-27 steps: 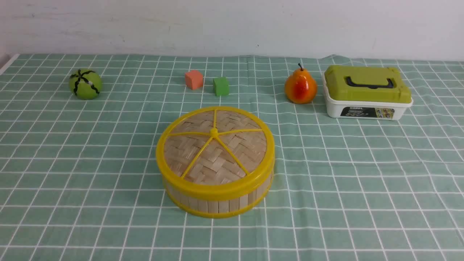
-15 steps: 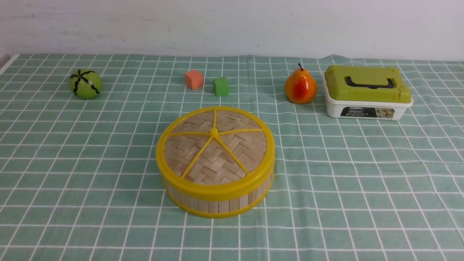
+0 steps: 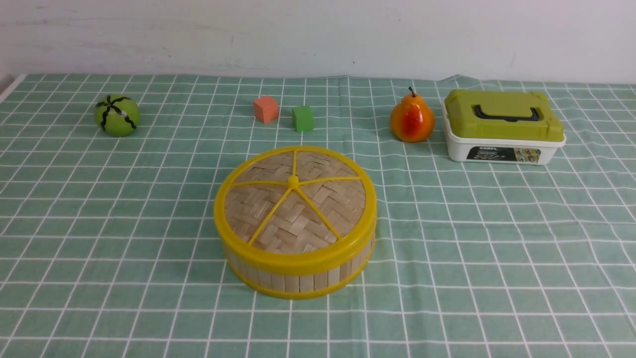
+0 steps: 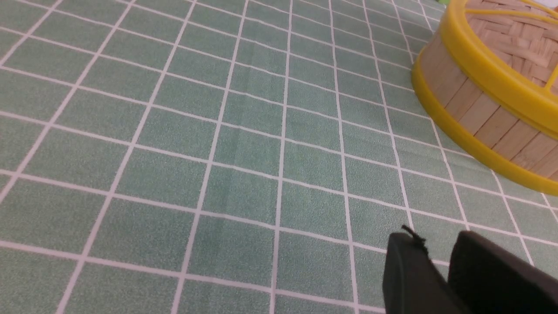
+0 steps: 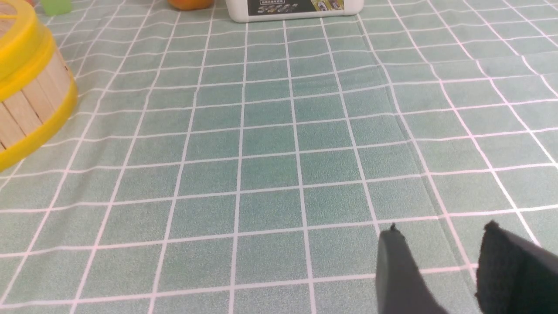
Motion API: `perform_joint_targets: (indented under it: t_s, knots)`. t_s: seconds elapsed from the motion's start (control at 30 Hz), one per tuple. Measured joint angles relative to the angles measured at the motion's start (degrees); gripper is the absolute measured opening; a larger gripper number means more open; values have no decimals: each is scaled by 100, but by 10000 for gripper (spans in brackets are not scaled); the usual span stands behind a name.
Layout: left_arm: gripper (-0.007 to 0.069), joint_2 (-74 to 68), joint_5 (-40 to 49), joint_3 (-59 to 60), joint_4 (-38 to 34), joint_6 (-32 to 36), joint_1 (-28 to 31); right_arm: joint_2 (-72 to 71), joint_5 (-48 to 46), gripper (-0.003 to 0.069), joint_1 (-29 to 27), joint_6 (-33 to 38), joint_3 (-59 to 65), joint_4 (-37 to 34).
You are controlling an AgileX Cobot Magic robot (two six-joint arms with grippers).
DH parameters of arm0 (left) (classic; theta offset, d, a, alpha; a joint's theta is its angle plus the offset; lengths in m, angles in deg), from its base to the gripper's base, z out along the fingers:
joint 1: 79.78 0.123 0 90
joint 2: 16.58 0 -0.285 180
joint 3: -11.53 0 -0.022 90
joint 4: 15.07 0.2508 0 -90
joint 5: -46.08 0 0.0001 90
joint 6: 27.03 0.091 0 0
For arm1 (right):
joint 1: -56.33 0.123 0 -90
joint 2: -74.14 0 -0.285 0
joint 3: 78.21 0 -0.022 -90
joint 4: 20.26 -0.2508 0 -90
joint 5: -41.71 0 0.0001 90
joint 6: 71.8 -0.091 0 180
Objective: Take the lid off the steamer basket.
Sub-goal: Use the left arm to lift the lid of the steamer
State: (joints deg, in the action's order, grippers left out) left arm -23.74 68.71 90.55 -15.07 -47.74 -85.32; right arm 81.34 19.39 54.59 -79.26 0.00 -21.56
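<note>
The lid (image 3: 294,205), a woven bamboo disc with a yellow rim, yellow spokes and a central knob, sits on the steamer basket (image 3: 298,278) in the middle of the table. The basket's slat wall also shows in the left wrist view (image 4: 475,104) and in the right wrist view (image 5: 30,102). My left gripper (image 4: 436,237) is low over the cloth, to the left of the basket, its jaws nearly together and empty. My right gripper (image 5: 442,229) is low over the cloth, to the right of the basket, open and empty. Neither arm shows in the front view.
At the back stand a green striped ball (image 3: 117,115), an orange cube (image 3: 266,109), a green cube (image 3: 302,118), a pear (image 3: 412,120) and a white box with an olive-green top (image 3: 503,127). A green checked cloth (image 3: 497,238) covers the table.
</note>
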Motion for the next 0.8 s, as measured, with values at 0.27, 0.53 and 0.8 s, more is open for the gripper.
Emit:
perform_joint_targets:
  t_s: [0.27,0.53,0.8]
  knots:
    - [148,0,-501,0,-1441,-867,0,0,0,242,0,0,0,0]
    - [155,0,-1255,0,-4542,-2116,0,0,0,242,0,0,0,0]
    - [144,0,-1722,-82,-5108,-2069,0,0,0,242,0,0,0,0]
